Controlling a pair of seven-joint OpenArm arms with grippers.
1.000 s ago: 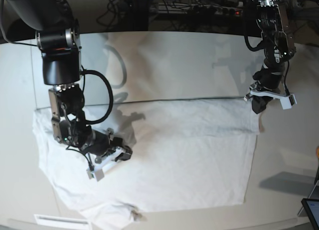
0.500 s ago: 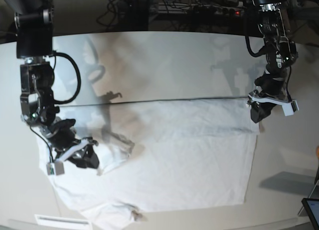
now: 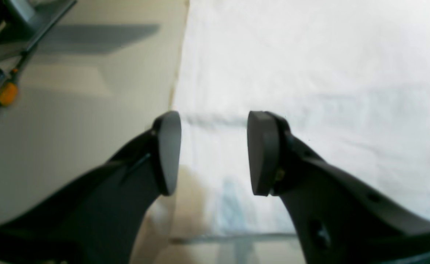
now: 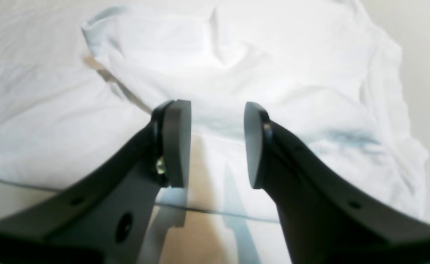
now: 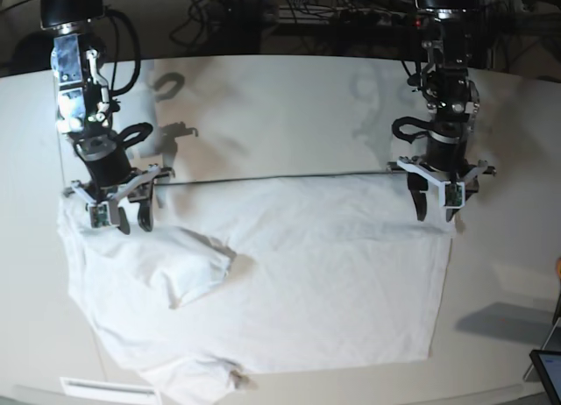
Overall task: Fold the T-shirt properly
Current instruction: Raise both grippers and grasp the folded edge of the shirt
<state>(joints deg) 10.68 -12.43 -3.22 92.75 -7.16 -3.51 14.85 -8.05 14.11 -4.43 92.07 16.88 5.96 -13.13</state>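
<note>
Both pincers stand parted and empty over the far edge of the T-shirt.

Left pincer (image 5: pixel 436 207): jaws apart, nothing between them, poised over the shirt's far corner on the base view's right; the tips are clear of the cloth. Right pincer (image 5: pixel 128 216): jaws likewise apart and empty, above the far corner on that view's left, just beyond a turned-over flap. The T-shirt (image 5: pixel 289 273) lies spread on the tabletop (image 5: pixel 289 107), its far edge straight between the two pincers, its near-left hem rumpled and a small flap bunched near the bottom. Risk, as judged: the fabric is thin and lies flat, so a pincer closing at the edge may catch one layer only, or miss; the loose left flap may drag and crease any fold made over it.
</note>
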